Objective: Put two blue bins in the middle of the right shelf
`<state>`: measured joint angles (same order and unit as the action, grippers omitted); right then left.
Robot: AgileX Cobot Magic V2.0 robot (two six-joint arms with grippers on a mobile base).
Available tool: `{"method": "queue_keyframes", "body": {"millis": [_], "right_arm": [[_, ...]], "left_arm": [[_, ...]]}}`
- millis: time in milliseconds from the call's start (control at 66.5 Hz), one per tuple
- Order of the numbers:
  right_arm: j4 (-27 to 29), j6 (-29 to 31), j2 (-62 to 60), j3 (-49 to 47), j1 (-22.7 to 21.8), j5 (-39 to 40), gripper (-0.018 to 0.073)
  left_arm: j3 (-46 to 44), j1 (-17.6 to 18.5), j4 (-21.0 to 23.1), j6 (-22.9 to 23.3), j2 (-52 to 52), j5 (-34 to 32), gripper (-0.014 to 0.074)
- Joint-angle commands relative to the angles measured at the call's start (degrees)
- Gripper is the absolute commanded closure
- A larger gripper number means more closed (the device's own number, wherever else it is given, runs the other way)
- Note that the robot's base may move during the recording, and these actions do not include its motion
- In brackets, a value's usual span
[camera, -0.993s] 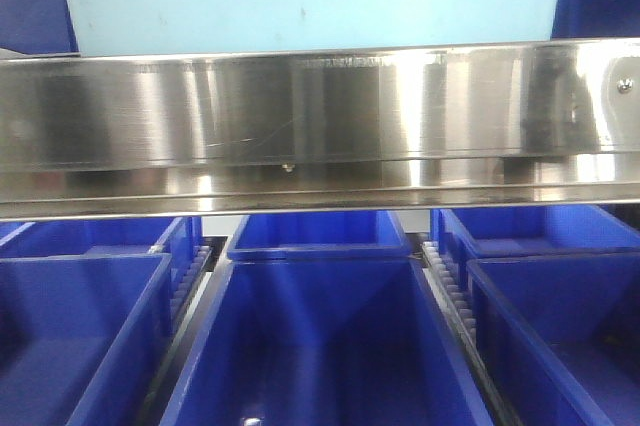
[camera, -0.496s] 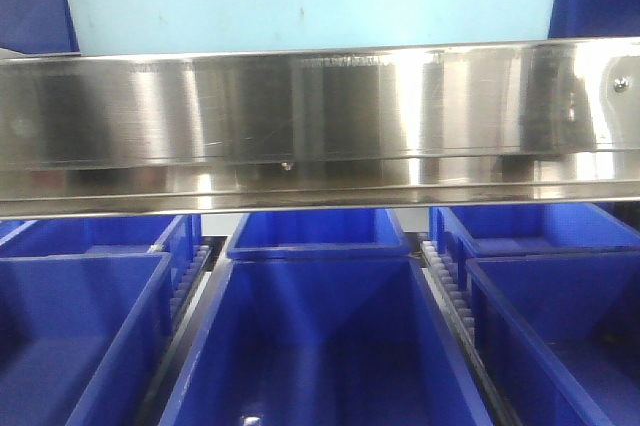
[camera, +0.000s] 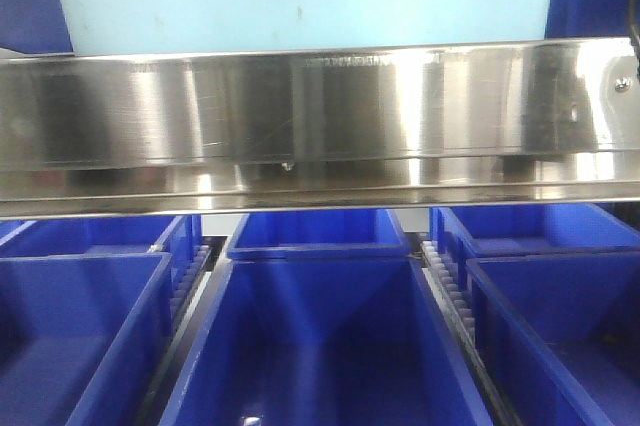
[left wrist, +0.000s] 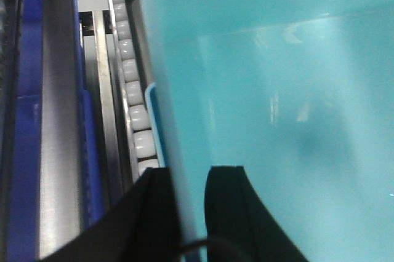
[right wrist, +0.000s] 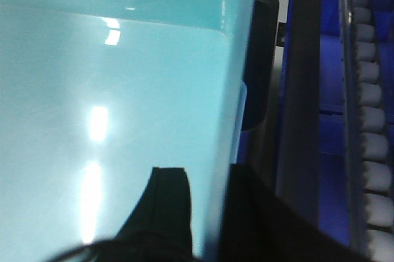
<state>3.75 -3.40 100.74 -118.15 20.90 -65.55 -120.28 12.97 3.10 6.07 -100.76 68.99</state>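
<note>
Left wrist-mounted view looks along the left arm's black fingers (left wrist: 157, 213), which straddle the left side wall of a pale light-blue rectangular plastic tub (left wrist: 277, 120). One finger is outside the wall and one inside, drawn together so that only the thin wall stands between them. Right wrist-mounted view shows the matching pose: the right arm's black fingers (right wrist: 169, 203) are nipped on the tub's opposite wall, again one inside and one outside, so both arms grip the tub from its two sides. What shows of the tub's inner floor carries only light reflections. A white roller track (left wrist: 132, 108) runs just beside the tub's left wall; whether the tub rests on the rollers or hangs clear of them cannot be told. From the exterior front-facing view the tub sits high in the frame, directly above and behind the wide brushed-steel front rail of the metal shelf rack (camera: 320, 116). Only one pale tub can be made out; whether a second is nested in it cannot be told. On the level below the rail stand dark blue plastic bins (camera: 320, 346) in rows, their floors bare where visible.
</note>
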Motion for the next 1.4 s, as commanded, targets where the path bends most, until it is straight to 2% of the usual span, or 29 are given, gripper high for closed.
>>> {"method": "queue_keyframes", "body": {"millis": [0,45,135,211,241,376,526,692,872,993,1083,1143,1203,1293,1369,1384], "right_arm": [[2.4,0.9,-0.6,-0.4,0.3,-0.6,0.0343],[2.4,0.9,-0.7,-0.4,0.3,-0.7,0.0193],[2.4,0.9,-1.1,-0.4,0.3,-1.0,-0.0022],[2.1,0.9,-1.8,-0.4,0.3,-1.1,-0.0002],[1.7,0.9,-2.1,-0.4,0.3,-1.1,0.0001],[-1.8,0.9,-3.8,-0.5,0.3,-1.7,0.0000],[-5.3,0.1,-4.4,-0.5,0.2,-4.4,0.0000],[-5.1,-0.4,-4.1,3.8,0.2,-4.4,0.0000],[-4.5,-0.5,-4.1,13.2,0.2,-1.2,0.0000],[-2.3,-0.5,-4.1,19.1,0.2,3.4,0.0000],[-1.0,-0.5,-4.1,22.1,0.2,6.3,0.0000],[-0.8,-0.5,-4.1,23.1,0.2,7.5,0.0010],[-0.7,-0.5,-4.1,23.6,0.2,8.1,0.0060],[-0.6,-0.5,-4.0,23.6,0.2,8.1,0.0215],[-0.6,-0.5,-4.0,23.6,0.2,8.1,0.0418],[-0.6,-0.5,-4.0,23.6,0.2,8.1,0.0457]], "left_arm": [[-0.5,0.4,2.8,-0.5,0.5,1.0,0.0367],[-0.5,0.4,2.8,-0.5,0.5,1.0,0.0255],[-0.5,0.4,2.8,-0.5,0.5,1.0,0.0105],[-0.5,0.4,2.8,-0.5,0.5,1.0,-0.0006],[-0.5,0.4,2.8,-0.5,0.6,1.0,-0.0020],[-0.5,0.4,2.5,-0.5,2.0,1.0,-0.0012],[-0.5,0.4,-2.2,-0.5,3.5,1.0,-0.0012],[2.4,0.4,-1.9,-0.5,3.8,1.0,-0.0012],[11.3,0.4,-1.3,-0.5,3.8,1.0,-0.0012],[17.5,0.4,1.0,-0.5,3.8,-3.2,-0.0008],[21.2,0.4,1.6,-0.5,3.8,-5.9,0.0022],[23.0,0.4,1.8,-0.5,3.8,-7.2,0.0085],[24.3,0.4,1.9,-0.5,3.8,-7.9,0.0181],[25.3,0.4,1.9,-0.5,3.8,-8.4,0.0377],[25.3,0.4,2.1,-0.5,3.8,-8.5,0.0580],[25.3,0.4,2.1,-0.5,3.8,-8.6,0.0598]]}}
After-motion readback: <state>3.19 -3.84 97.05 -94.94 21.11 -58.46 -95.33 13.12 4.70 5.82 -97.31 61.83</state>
